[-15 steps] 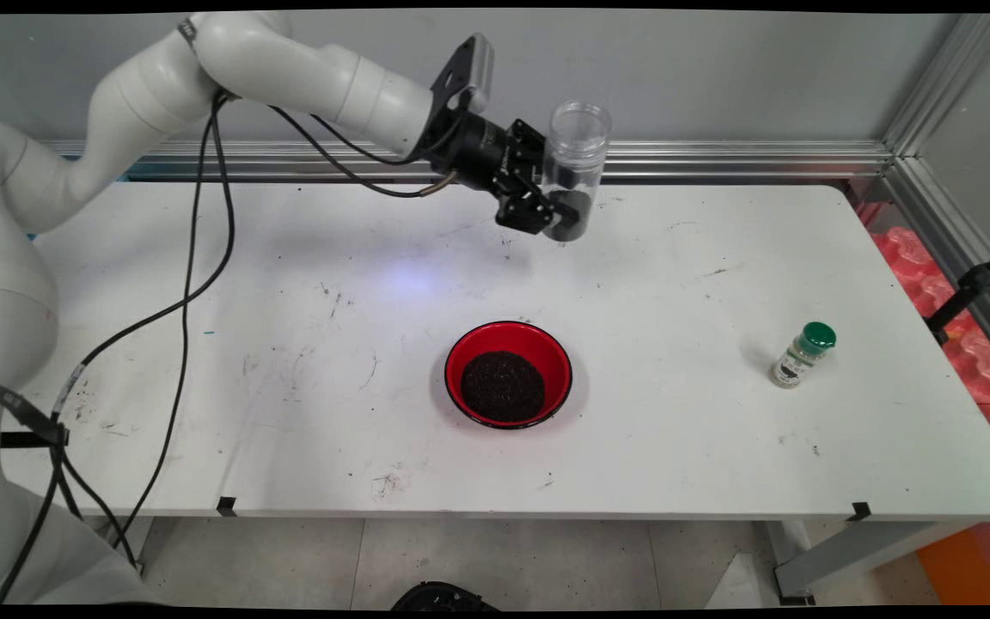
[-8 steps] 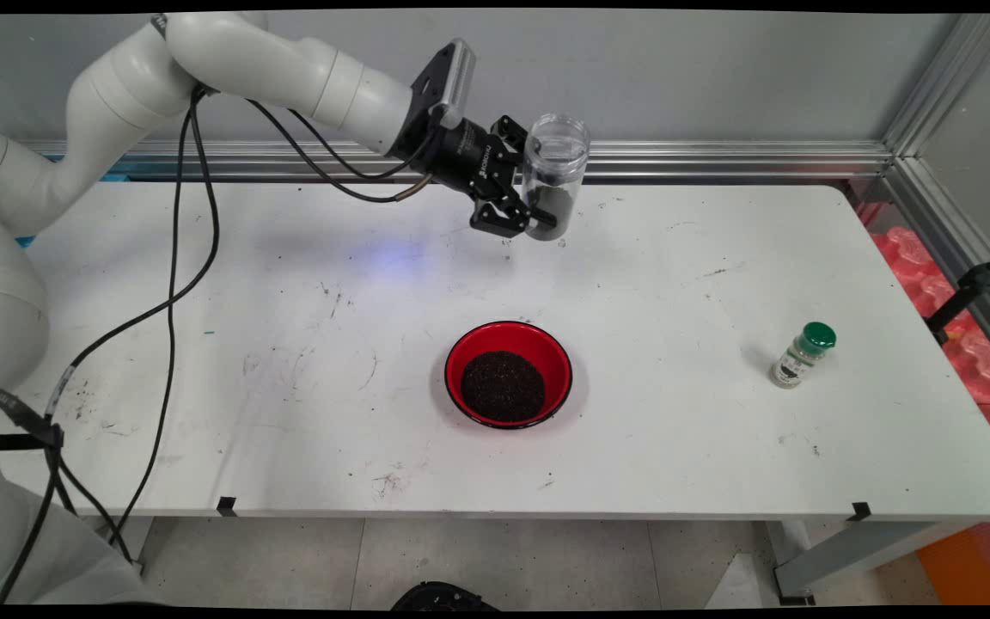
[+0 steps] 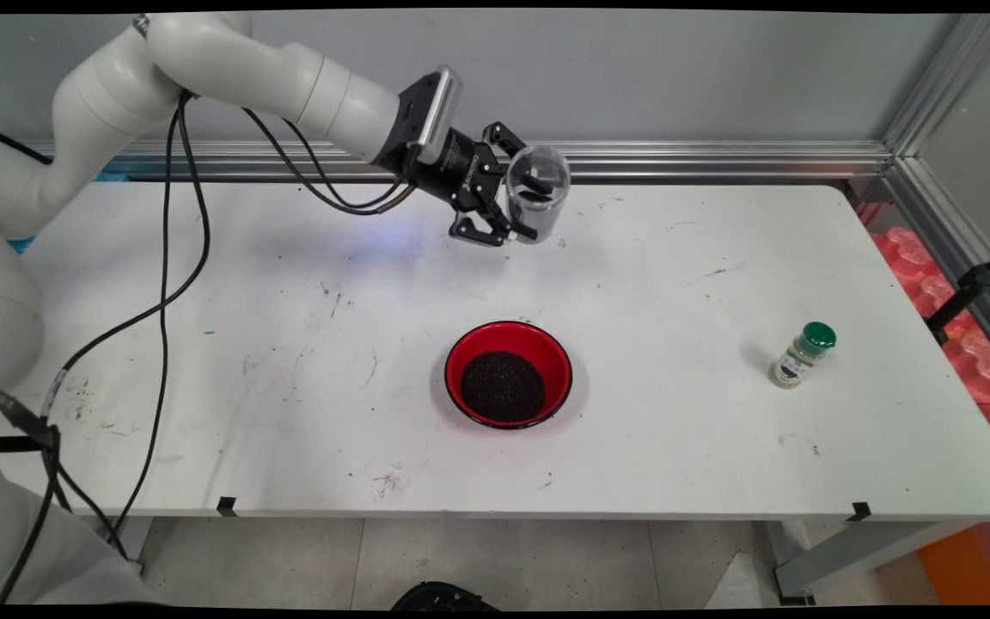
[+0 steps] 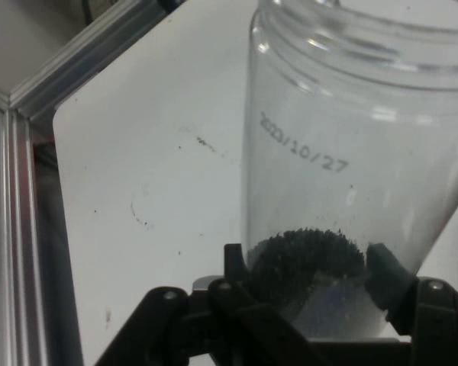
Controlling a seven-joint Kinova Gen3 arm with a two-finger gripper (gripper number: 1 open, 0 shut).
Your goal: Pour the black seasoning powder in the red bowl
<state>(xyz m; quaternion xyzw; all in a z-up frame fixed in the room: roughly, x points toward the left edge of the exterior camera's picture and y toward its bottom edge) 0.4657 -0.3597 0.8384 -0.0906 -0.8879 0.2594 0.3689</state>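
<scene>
My gripper (image 3: 519, 209) is shut on a clear plastic jar (image 3: 536, 196) and holds it well above the table's far middle. The open jar leans with its mouth toward the camera. In the hand view the jar (image 4: 343, 152) fills the right half, and a small heap of dark grains (image 4: 305, 259) lies at its bottom, between the fingers (image 4: 233, 263). A red bowl (image 3: 509, 374) filled with dark grains (image 3: 502, 384) sits on the table well in front of the jar.
A small spice bottle with a green cap (image 3: 803, 353) stands at the right of the white table (image 3: 289, 344). An aluminium rail (image 3: 718, 159) runs along the far edge. Black cables (image 3: 177, 258) hang from the arm at the left.
The arm has carried the jar a little to the left. The jar has tipped from near upright so that its mouth faces the camera.
</scene>
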